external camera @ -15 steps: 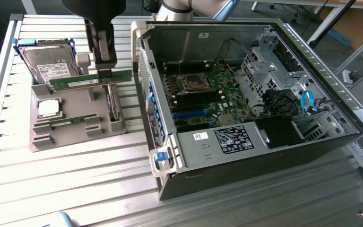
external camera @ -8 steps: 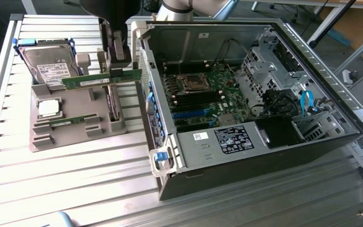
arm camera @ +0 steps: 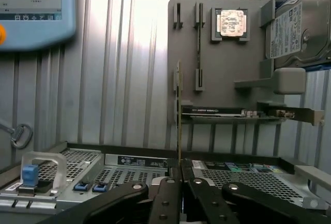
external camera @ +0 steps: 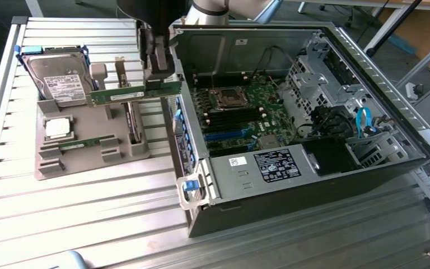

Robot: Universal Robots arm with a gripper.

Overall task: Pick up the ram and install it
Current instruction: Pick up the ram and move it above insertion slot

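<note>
Your gripper point(external camera: 159, 84) point(arm camera: 180, 178) is closed narrow on the ram point(external camera: 129, 94) point(arm camera: 179, 110). It pinches the green stick near one end, so the rest of the stick juts away from the fingers, held in the air and touching nothing else. Just beside the gripper is the side wall of the open computer case point(external camera: 200, 168) point(arm camera: 129, 161), with the motherboard point(external camera: 248, 109) lying inside past that wall. Below the held ram is the grey tray point(external camera: 88, 159) point(arm camera: 222, 74) on the slatted tabletop point(external camera: 65, 213). A dark expansion card point(external camera: 130, 129) point(arm camera: 222, 111) stands upright in the tray's nearest slot. Farther from the gripper, a second ram stick point(external camera: 76, 144) point(arm camera: 199, 45) lies in its own slot. Beyond it the silver processor point(external camera: 56, 128) point(arm camera: 231, 22) sits in its pocket, and the hard drive point(external camera: 62, 78) point(arm camera: 297, 27) leans at the tray's far corner.
</note>
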